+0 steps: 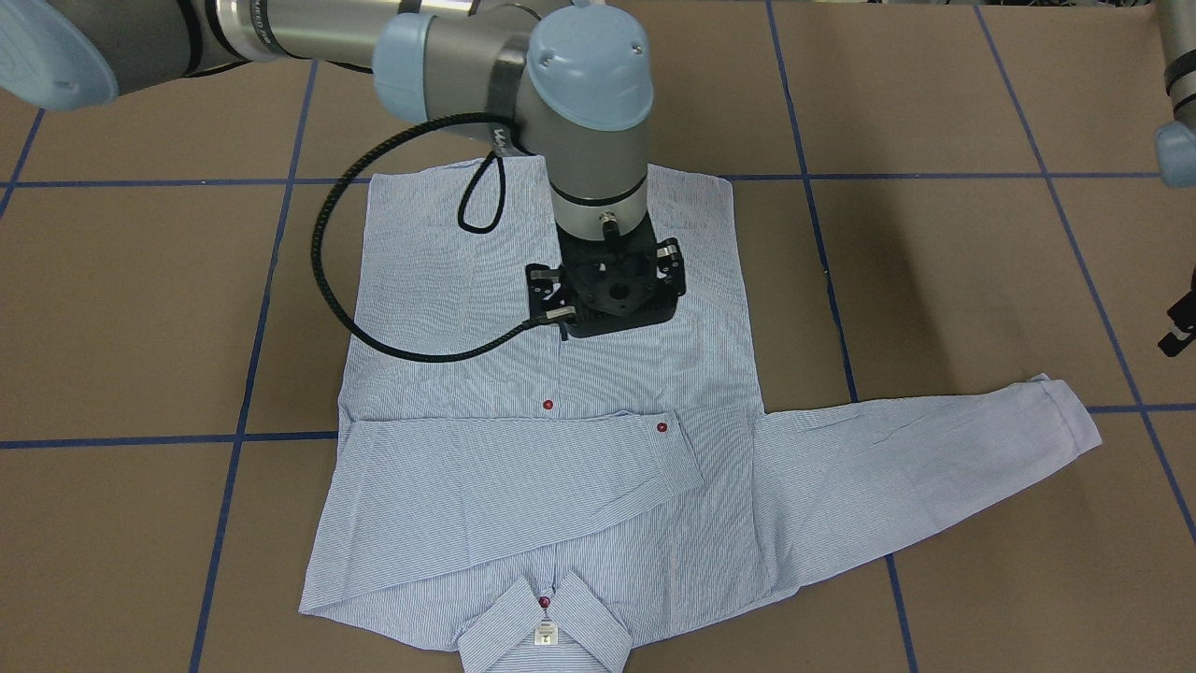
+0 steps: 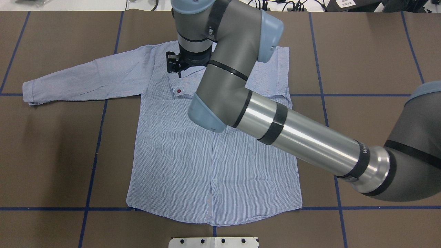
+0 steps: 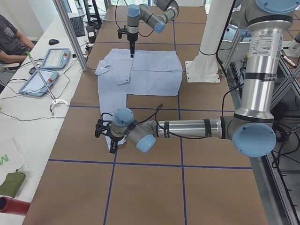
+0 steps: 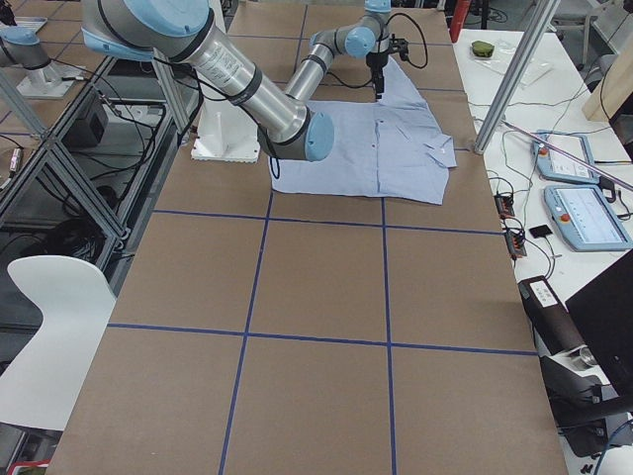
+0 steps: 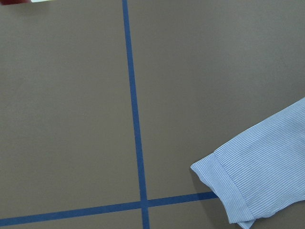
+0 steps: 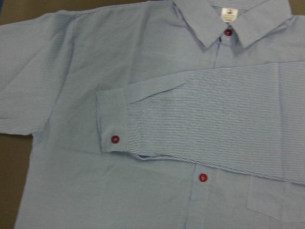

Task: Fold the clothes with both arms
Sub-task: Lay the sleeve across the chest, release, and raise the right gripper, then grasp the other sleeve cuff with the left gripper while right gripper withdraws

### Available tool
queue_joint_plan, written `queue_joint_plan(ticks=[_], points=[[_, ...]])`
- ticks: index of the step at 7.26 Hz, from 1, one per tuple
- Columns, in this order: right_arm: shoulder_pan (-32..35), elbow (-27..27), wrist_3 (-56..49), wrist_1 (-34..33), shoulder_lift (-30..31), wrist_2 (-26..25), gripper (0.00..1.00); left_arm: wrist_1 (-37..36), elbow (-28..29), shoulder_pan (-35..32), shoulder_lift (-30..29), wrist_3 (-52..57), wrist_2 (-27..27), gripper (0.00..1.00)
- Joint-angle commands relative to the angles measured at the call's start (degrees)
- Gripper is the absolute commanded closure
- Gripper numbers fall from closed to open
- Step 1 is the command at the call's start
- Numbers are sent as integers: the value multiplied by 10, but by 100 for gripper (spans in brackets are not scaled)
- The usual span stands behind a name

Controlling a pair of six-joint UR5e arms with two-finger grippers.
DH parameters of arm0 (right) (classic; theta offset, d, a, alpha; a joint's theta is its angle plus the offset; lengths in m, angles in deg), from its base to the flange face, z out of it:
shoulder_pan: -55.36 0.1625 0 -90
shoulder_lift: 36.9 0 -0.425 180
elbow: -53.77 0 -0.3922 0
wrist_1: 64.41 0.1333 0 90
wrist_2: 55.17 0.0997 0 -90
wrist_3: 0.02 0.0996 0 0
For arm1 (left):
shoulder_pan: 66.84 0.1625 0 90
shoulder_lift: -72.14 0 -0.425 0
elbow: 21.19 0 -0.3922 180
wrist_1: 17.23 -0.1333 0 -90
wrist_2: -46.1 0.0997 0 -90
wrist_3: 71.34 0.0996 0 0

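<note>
The light-blue striped shirt (image 1: pixel 561 374) (image 2: pixel 213 155) lies flat, front up, with its collar (image 1: pixel 547 636) (image 6: pixel 228 24) on the far side from the robot. One sleeve (image 6: pixel 214 124) is folded across the chest, its cuff (image 1: pixel 662 427) showing a red button. The other sleeve (image 1: pixel 934 458) (image 2: pixel 86 79) stretches out flat toward my left. My right gripper (image 1: pixel 612 294) (image 2: pixel 174 65) hangs pointing down over the chest, its fingers hidden by the wrist. My left gripper (image 3: pixel 111 146) hovers by the outstretched cuff (image 5: pixel 238 191); only a black edge of it (image 1: pixel 1179 332) shows in the front-facing view.
Blue tape lines (image 2: pixel 93 165) grid the brown table top. The white pedestal base (image 3: pixel 201 72) (image 4: pixel 227 143) stands at the shirt's hem side. A side table with tablets (image 3: pixel 47 70), cables and a seated person (image 3: pixel 9 37) runs along the collar side, behind an aluminium post (image 3: pixel 70 33).
</note>
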Motion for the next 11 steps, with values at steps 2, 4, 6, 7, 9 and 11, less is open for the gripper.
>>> queue_joint_plan(ticks=[2,4,6,7,9,11], points=[[62,192,-117,-89,158,23,0,144,45,92,1,-212,60,1],[91,208,-136,-89,184,57,0,165,53,127,0,-264,105,2],[91,208,-136,-88,186,59,0,180,105,128,-26,-264,106,10],[91,212,-136,-88,187,59,0,183,120,128,-35,-264,111,20],[91,213,-136,-88,188,59,0,183,125,128,-36,-263,111,33],[91,213,-136,-88,188,59,0,183,132,128,-38,-262,111,37]])
